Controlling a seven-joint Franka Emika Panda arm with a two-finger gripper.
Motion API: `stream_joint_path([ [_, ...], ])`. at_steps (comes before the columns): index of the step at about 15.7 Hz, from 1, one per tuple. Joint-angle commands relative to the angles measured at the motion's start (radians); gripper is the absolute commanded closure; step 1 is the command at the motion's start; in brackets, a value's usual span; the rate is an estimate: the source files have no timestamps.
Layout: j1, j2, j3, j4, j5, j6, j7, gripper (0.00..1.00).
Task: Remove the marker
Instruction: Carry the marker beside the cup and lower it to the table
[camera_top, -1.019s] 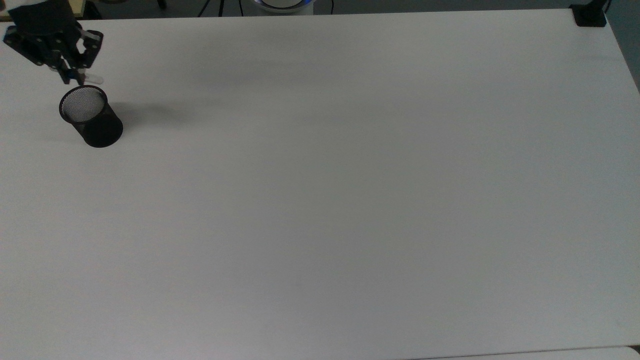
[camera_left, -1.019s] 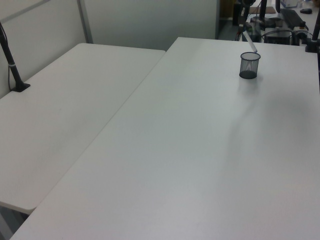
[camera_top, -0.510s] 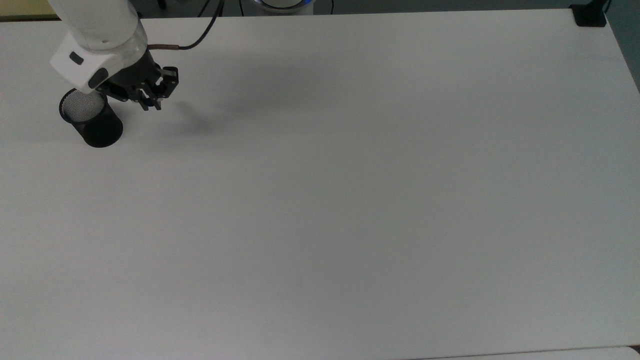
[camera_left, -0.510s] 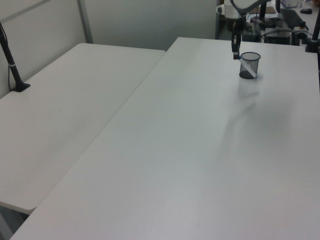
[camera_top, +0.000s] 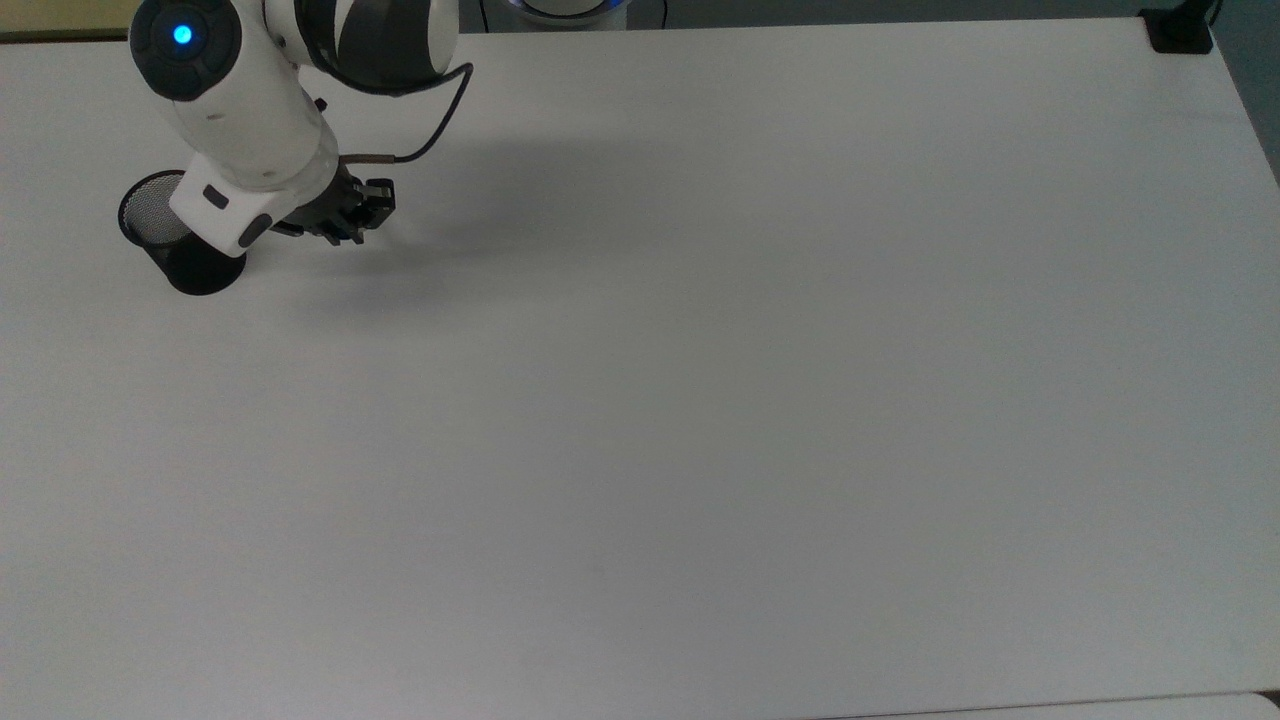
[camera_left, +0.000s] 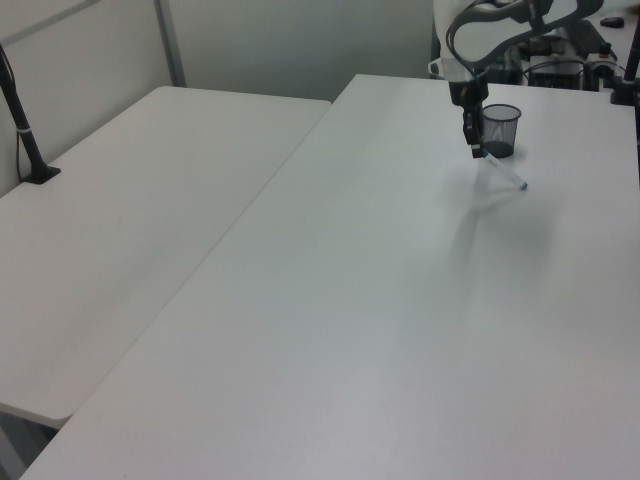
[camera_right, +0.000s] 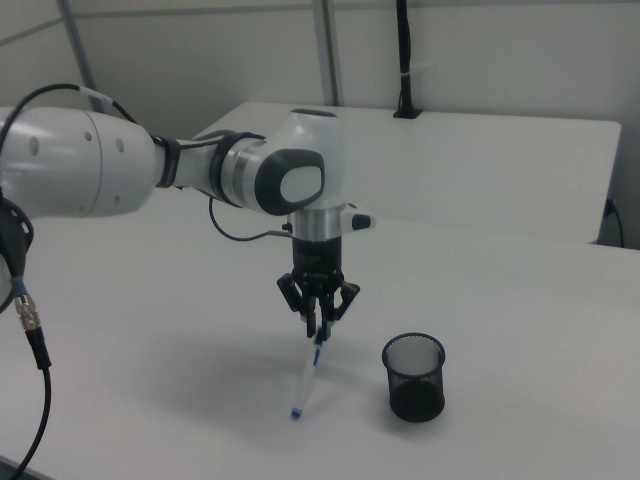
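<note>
1. White table (camera_right: 520, 300): broad plain top lying under the gripper and reaching well beyond it on every side.
2. Robot arm (camera_right: 200, 170): white with dark joints, coming in from the right view's left and ending above the gripper.
3. Black mesh cup (camera_right: 414, 376): upright on the table, near the gripper, to its right and lower in the right view.
4. Gripper (camera_right: 318, 322): pointing down, fingers narrowed onto the marker's upper, blue end.
5. Marker (camera_right: 306, 383): hanging tilted below the gripper, outside the cup, its lower tip at or just above the table.
</note>
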Motion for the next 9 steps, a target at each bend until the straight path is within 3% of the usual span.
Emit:
stream_joint_path([
  [1,0.02,0.006,-0.01,0.006,-0.02,-0.007,0.083,0.0],
  [5,0.112,-0.032,-0.01,0.046,-0.02,-0.01,0.146,0.0],
  [9,0.25,-0.115,-0.01,0.046,-0.019,-0.029,0.244,0.0],
])
